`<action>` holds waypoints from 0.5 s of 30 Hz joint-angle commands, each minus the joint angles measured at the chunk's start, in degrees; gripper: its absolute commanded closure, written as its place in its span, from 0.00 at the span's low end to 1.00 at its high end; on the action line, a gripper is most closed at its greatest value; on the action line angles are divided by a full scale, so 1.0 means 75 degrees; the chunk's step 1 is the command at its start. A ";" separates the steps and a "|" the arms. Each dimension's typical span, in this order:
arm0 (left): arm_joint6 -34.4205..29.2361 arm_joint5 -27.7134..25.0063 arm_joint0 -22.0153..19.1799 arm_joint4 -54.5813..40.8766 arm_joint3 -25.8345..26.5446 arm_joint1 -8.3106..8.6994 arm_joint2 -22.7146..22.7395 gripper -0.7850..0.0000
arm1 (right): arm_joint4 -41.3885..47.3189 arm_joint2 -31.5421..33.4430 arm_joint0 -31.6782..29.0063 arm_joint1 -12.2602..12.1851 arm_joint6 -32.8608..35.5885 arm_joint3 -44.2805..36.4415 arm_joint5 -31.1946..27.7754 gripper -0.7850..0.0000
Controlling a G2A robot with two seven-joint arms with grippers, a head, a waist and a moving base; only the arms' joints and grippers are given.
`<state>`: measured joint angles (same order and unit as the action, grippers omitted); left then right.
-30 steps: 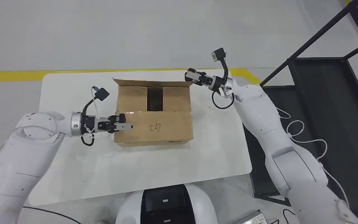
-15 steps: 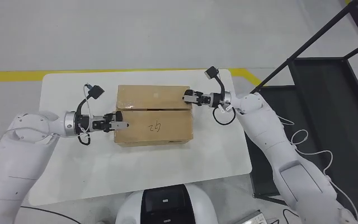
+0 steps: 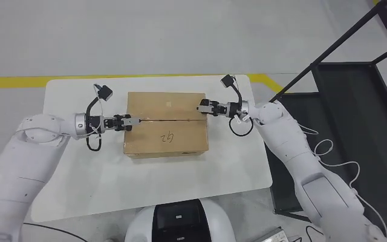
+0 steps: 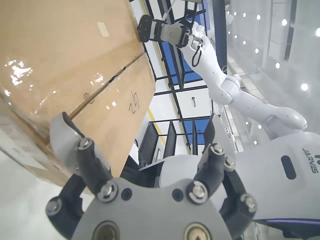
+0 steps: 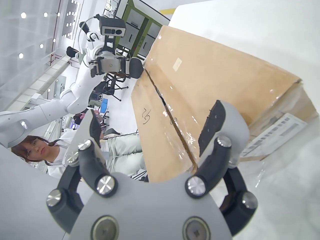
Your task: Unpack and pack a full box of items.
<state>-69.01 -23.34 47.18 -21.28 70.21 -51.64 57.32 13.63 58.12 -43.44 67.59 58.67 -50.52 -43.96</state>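
Left gripper (image 3: 130, 121): fingers spread apart and holding nothing. It sits at the left end of the box, level with the seam. In the left wrist view (image 4: 137, 123) one finger (image 4: 65, 128) lies against the box's top edge by the seam, and the other hangs free in the air.
Right gripper (image 3: 201, 107): fingers spread apart and holding nothing. It sits at the right end of the box. In the right wrist view (image 5: 153, 112) one finger (image 5: 220, 123) is over the end of the far flap, just beside the seam.
Box (image 3: 166, 124): brown cardboard, standing in the middle of the white surface (image 3: 78, 175) between the two grippers.
Flaps: the far flap (image 3: 166, 104) and the near flap (image 3: 151, 138) are both folded down flat. They meet along a seam (image 3: 169, 120) that runs from gripper to gripper.
Contents: hidden under the closed flaps.
Markings: handwritten digits (image 3: 167, 137) on the near flap, a small pale label (image 3: 170, 104) on the far flap, and glossy clear tape at the seam's ends.
Beyond the surface: a yellow floor line (image 3: 60, 80) and a black rack (image 3: 338, 91) at the robot's right.
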 commanded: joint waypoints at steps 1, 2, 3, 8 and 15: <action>0.0110 0.0062 -0.0069 0.0028 -0.0142 -0.0048 -0.0089 0.00 | 0.0005 0.0060 0.0007 -0.0021 -0.0049 -0.0030 -0.0012 0.00; 0.0102 0.0052 -0.0102 -0.0011 -0.0199 -0.0068 -0.0114 0.00 | 0.0050 0.0102 -0.0003 -0.0033 -0.0079 -0.0062 -0.0021 0.00; 0.0095 0.0019 -0.0137 -0.0016 -0.0253 -0.0084 -0.0130 0.00 | 0.0088 0.0150 -0.0014 -0.0049 -0.0092 -0.0094 -0.0015 0.00; 0.0086 -0.0136 -0.0206 -0.0155 -0.0371 -0.0125 -0.0121 0.00 | -0.0224 0.0600 -0.0115 -0.0240 -0.0268 -0.0109 0.0087 0.00; 0.0086 -0.0136 -0.0206 -0.0155 -0.0371 -0.0125 -0.0121 0.00 | -0.2572 0.1392 -0.0624 -0.0658 -0.1514 -0.0094 0.0260 0.00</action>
<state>-68.37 -24.36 45.64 -22.44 67.42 -52.58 56.42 -1.35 67.89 -47.40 63.11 48.92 -51.18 -42.42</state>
